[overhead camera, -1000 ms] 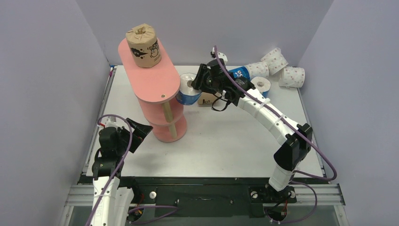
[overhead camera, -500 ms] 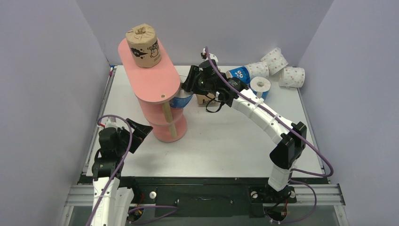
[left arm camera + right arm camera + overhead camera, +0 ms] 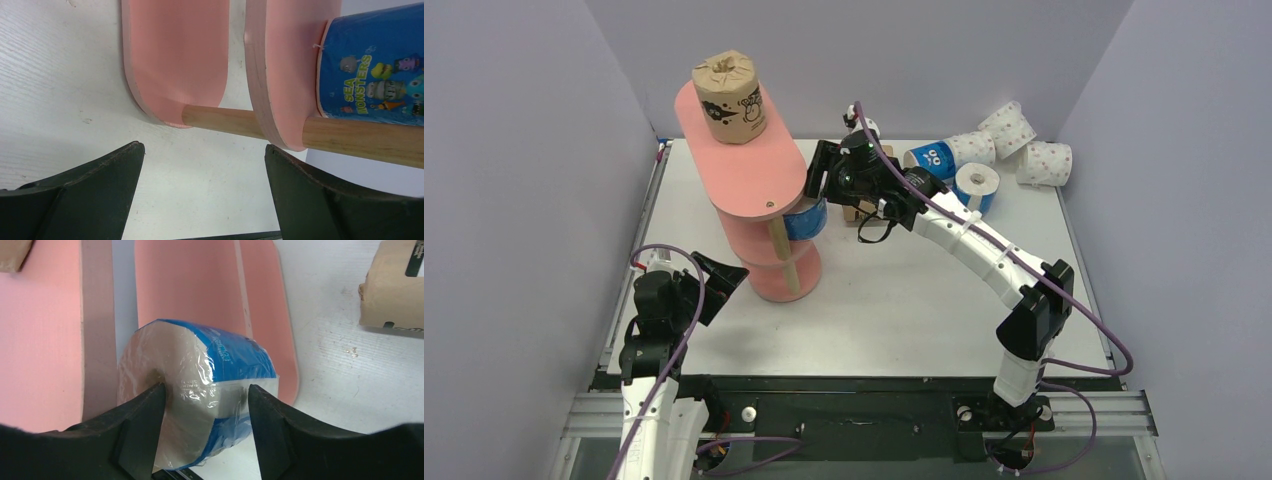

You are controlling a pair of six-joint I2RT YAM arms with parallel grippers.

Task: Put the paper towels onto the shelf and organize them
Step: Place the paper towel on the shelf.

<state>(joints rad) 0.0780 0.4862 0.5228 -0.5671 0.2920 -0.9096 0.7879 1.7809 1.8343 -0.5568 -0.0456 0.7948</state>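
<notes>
I cannot tell if the right gripper, straddling the blue wrapped paper-towel roll beneath its fingertips, grips it; a careless withdrawal could drag it off the salmon-pink three-tier shelf.

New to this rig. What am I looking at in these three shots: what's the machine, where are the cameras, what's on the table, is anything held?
Two robot arms are bolted at the near edge of the table. The wide picture comes from a fixed camera above and behind them. The other two come from a camera on each wrist, looking past that arm's own fingers. On the table stands a pink three-tier shelf with a brown roll on top. Loose rolls lie at the far right. The right end effector straddles a blue roll on the middle tier; whether it grips it is unclear. The left end effector is open and empty, near the shelf's foot.
</notes>
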